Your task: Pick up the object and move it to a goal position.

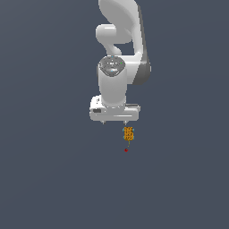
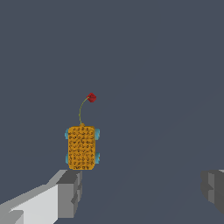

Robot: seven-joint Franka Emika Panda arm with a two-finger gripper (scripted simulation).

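Observation:
The object (image 1: 128, 133) is a tiny orange-yellow bumpy block with a thin stem, lying on the grey floor. In the wrist view the object (image 2: 81, 147) shows small blue bits at its corners, and its stem curves up to its end (image 2: 91, 97), a tiny red knob. In the exterior view the red knob (image 1: 126, 150) lies at the stem end. My gripper (image 1: 114, 122) hangs open beside the object. One of the fingers (image 2: 70, 192) is right next to the block; the other sits far off. Nothing lies between the fingers of the gripper (image 2: 142, 188).
The white arm (image 1: 118, 67) rises behind the gripper in the exterior view. A plain dark grey floor (image 1: 53, 179) surrounds everything, with no other objects in view.

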